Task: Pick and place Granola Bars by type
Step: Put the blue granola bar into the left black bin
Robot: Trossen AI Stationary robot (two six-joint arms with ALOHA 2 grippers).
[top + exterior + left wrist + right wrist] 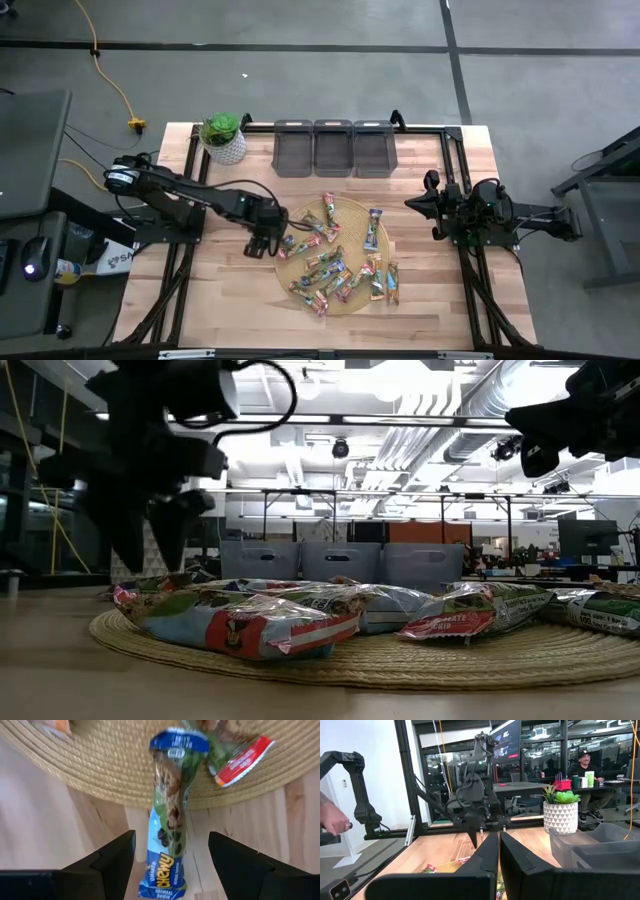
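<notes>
Several granola bars [340, 262] in shiny wrappers lie scattered on a round woven mat [300, 292]. My left gripper [262, 242] hangs at the mat's left edge, fingers pointing down and open. In the left wrist view its fingers stand on either side of a blue and green Chewy bar [170, 840] without touching it. That bar lies with one end on the mat's rim and the other on the wood. In the low view my left gripper [150, 545] hovers just above the table. My right gripper [498, 855] is shut and waits at the table's right side [440, 205].
Three grey bins [333, 147] stand in a row at the far edge, with a potted plant [222, 137] to their left. A red-ended bar [240, 760] lies close to the Chewy bar. A person's hand [332, 822] shows beyond the table's near side.
</notes>
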